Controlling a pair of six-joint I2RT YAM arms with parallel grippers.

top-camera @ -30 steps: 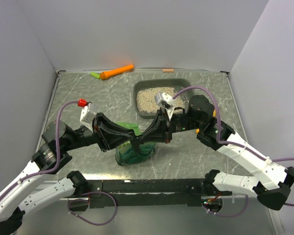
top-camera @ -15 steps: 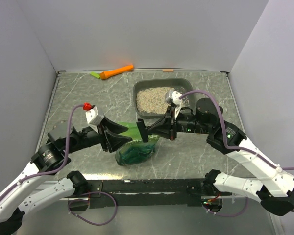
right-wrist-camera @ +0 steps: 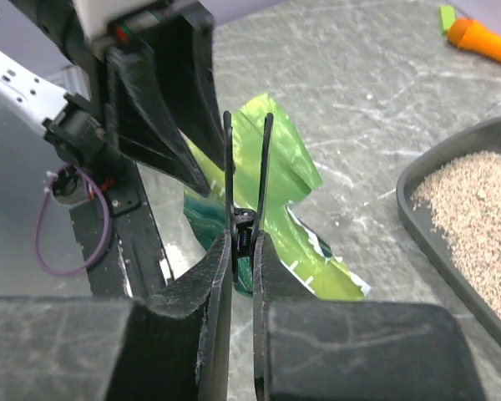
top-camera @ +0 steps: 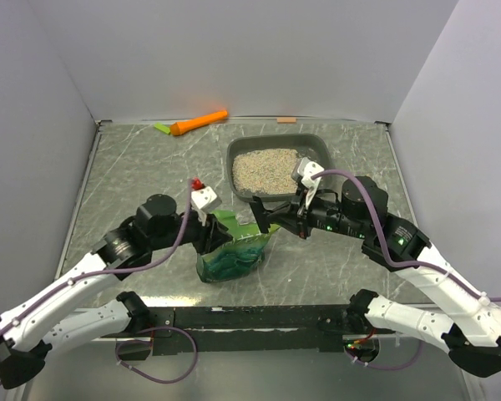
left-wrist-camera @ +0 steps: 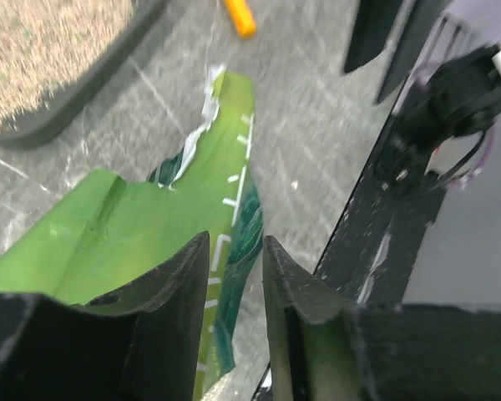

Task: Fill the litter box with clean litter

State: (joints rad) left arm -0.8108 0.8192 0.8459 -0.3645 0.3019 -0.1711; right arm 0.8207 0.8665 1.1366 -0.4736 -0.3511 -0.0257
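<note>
**Litter in box; both grippers at bag top**

The litter box (top-camera: 316,144) sits far centre-right on the table (top-camera: 134,167), with clean litter (top-camera: 263,170) covering its floor. The green bag (top-camera: 234,255) stands just in front of it.

- **Left gripper** (left-wrist-camera: 234,255): over the bag's top, jaws narrowly parted, bag film seen between them.
- **Right gripper** (right-wrist-camera: 247,159): jaws a slit apart; cannot tell whether bag film is caught.

An orange object (top-camera: 199,122) lies by the far wall.

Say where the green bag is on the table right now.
In the top view the green bag stands near the middle of the table, towards its near edge, just in front and to the left of the litter box.
</note>
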